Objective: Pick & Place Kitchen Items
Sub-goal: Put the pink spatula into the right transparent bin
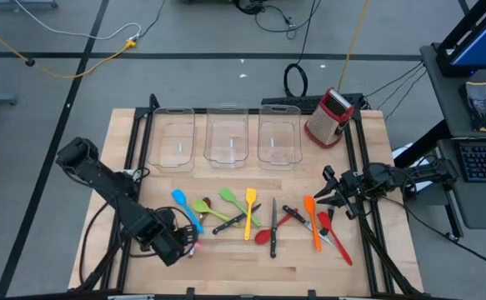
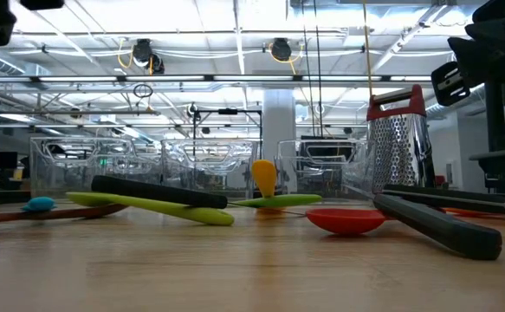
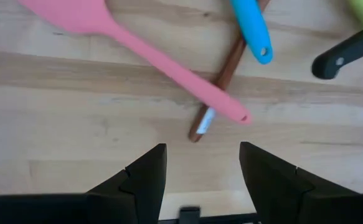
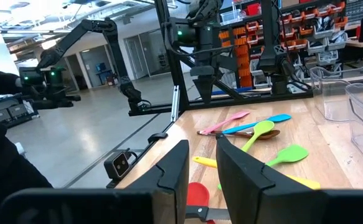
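The kitchen items lie scattered along the table's near half: a blue spatula [image 1: 184, 208], green ones [image 1: 206, 207], a yellow one [image 1: 249, 208], an orange one [image 1: 312, 222], red ones [image 1: 341, 242] and black-handled knives [image 1: 273, 225]. My left gripper [image 1: 186, 244] points down at the left end of the row, open above bare wood. Just beyond its fingers [image 3: 203, 171] lie the handle end of a pink spatula [image 3: 156, 59] and a brown wooden handle [image 3: 213, 99]. My right gripper [image 1: 328, 190] waits level at the table's right side, fingers a narrow gap apart [image 4: 201, 168], with nothing between them.
Three clear bins [image 1: 228, 137] stand in a row at the far side, with a red-and-steel box grater [image 1: 329, 117] to their right. A blue handle [image 3: 252, 30] and a black knife handle [image 3: 348, 53] lie close to the pink spatula. Bare wood runs along the near edge.
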### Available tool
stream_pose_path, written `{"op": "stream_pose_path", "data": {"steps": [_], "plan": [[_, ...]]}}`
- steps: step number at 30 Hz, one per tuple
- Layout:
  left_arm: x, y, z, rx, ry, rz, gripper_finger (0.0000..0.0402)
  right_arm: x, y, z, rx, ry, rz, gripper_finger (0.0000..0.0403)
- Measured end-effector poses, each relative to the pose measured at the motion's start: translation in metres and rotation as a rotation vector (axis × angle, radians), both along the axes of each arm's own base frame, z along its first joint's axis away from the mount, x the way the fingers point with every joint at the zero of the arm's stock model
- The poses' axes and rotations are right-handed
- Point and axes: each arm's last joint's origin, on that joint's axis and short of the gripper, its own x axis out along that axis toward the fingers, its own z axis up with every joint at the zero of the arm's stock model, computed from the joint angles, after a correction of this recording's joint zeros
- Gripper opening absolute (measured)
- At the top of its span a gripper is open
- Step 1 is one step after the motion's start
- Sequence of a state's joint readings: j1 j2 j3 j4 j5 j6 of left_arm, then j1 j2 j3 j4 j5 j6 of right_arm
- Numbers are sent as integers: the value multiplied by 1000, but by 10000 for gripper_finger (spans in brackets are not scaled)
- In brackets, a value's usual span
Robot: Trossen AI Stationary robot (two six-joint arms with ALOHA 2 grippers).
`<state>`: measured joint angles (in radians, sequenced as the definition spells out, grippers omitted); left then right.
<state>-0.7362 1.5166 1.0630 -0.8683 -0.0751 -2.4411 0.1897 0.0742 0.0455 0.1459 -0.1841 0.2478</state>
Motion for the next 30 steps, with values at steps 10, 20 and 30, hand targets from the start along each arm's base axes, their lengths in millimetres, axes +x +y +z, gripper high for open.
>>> {"op": "stream_pose_path", "data": {"steps": [10,20,30], "plan": [[-8,7,-2,122,46,-65,207,0,0,0,-2,-1,0,73],[-12,6,-3,50,140,-50,207,0,0,0,-2,-1,0,73],[-22,7,-16,56,200,-69,207,0,0,0,-1,-1,0,73]]}}
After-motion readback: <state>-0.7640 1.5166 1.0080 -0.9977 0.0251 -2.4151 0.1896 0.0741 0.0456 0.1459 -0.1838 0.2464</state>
